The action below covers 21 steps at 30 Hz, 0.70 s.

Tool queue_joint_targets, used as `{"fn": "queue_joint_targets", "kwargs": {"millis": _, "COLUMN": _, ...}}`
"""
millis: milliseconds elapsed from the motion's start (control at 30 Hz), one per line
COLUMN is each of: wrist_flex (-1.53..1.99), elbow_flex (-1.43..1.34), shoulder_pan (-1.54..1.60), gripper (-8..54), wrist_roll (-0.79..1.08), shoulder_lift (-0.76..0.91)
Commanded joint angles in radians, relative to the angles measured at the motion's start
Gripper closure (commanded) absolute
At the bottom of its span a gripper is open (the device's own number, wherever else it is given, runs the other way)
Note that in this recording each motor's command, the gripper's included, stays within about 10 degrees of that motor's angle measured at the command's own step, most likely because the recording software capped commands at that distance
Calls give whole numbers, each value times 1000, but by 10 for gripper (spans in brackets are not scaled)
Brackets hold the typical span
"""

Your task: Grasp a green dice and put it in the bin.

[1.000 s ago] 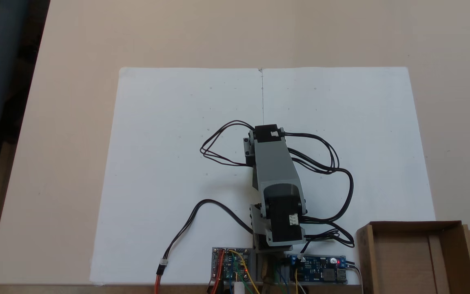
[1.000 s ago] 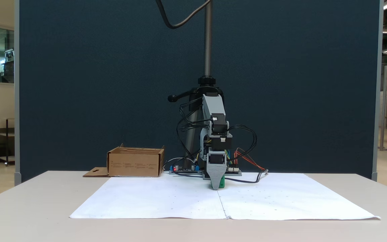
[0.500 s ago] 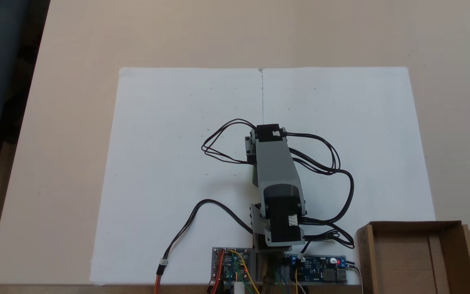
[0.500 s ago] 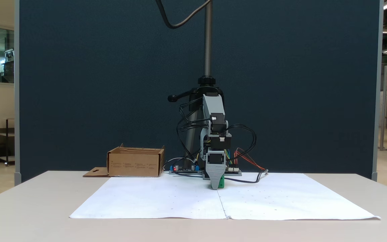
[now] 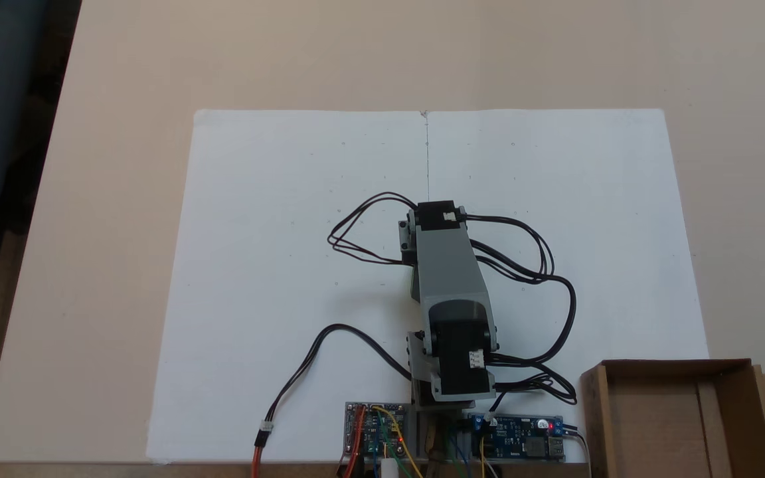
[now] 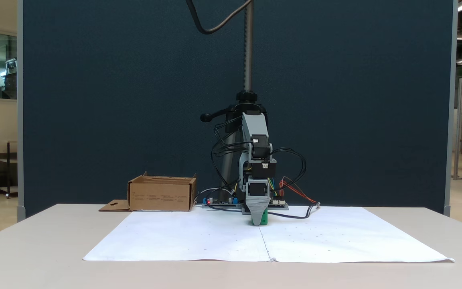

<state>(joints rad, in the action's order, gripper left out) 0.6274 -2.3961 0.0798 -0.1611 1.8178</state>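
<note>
The green dice [image 6: 265, 219] peeks out at the right edge and behind the grey front finger of my gripper [image 6: 258, 223], which points straight down at the white paper [image 6: 199, 241]. One jaw hides the other from this side, so the gap between them cannot be seen. In the fixed view from above, the grey arm [image 5: 452, 285] covers the gripper and the dice. The bin [image 5: 675, 367], a brown cardboard box with a hang-hole tab, stands at the lower right beside the arm's base. From the front the bin [image 6: 161, 197] is at the left rear of the table.
Two circuit boards [image 5: 376, 428] [image 5: 518, 438] sit by the arm's base, and black cables [image 5: 542, 265] loop out to both sides. A camera stand pole [image 6: 248, 48] rises behind the arm. The white paper [image 5: 289, 232] covers the table's middle.
The gripper tip has barely moved in the front view, with the green dice still beside it. The bin has not moved.
</note>
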Motion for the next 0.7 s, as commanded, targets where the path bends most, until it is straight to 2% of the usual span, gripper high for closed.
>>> {"fn": "queue_joint_targets", "kwargs": {"millis": 0, "wrist_flex": 21, "elbow_flex": 31, "shoulder_pan": -17, "gripper": 334, "wrist_roll": -51, "shoulder_lift": 21}}
{"fn": "queue_joint_targets", "kwargs": {"millis": 433, "wrist_flex": 152, "elbow_flex": 545, "shoulder_pan": -209, "gripper": 334, "wrist_roll": 32, "shoulder_lift": 17}}
{"fn": "queue_joint_targets", "kwargs": {"millis": 667, "wrist_flex": 175, "elbow_flex": 874, "shoulder_pan": -606, "gripper": 334, "wrist_roll": 206, "shoulder_lift": 9}}
